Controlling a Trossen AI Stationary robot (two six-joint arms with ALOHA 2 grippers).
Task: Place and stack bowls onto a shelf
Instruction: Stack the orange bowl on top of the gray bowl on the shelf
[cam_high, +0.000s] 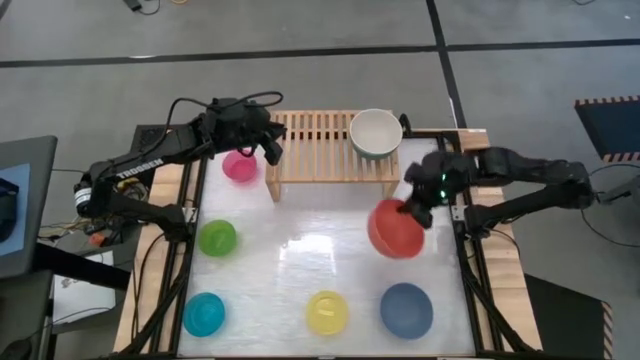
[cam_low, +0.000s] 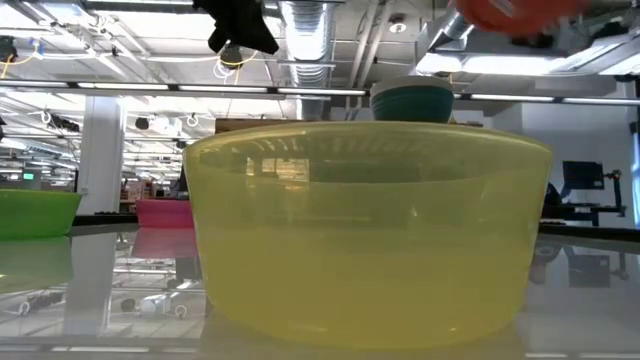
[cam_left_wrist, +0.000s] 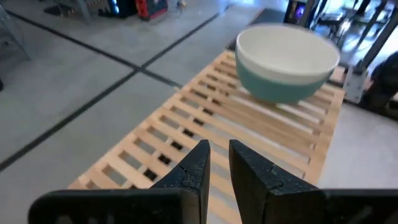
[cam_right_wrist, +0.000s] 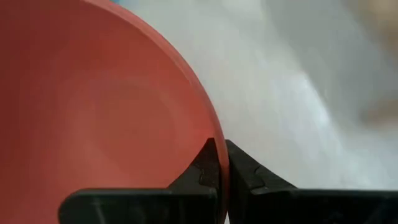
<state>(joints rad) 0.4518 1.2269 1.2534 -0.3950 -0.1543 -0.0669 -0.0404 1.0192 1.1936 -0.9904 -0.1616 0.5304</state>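
Note:
A white bowl (cam_high: 376, 131) nested in a dark green bowl (cam_left_wrist: 280, 84) stands on the right end of the light-wood shelf (cam_high: 315, 150). My right gripper (cam_high: 412, 208) is shut on a red bowl (cam_high: 395, 230), in front of the shelf's right leg. My left gripper (cam_high: 270, 152) hovers at the shelf's left end, fingers nearly together (cam_left_wrist: 217, 162), holding nothing. A pink bowl (cam_high: 239, 165) rests on the table beside it. Lime (cam_high: 217, 238), cyan (cam_high: 204, 313), yellow (cam_high: 327, 311) and grey-blue (cam_high: 406, 307) bowls sit on the table. My right gripper pinches the red bowl's rim (cam_right_wrist: 214, 134) with one finger inside the bowl and one outside. The fingers come from the table's right side, slanting down. The bowl is lifted clear of the table and tilted, as the low view shows the red bowl (cam_low: 515, 12) high up.
The shelf's left and middle slats (cam_left_wrist: 186, 124) are bare. Metal frame rails (cam_high: 470, 255) run along both table sides. The yellow bowl (cam_low: 365, 225) fills the low view. Cables trail behind the left arm (cam_high: 140, 170).

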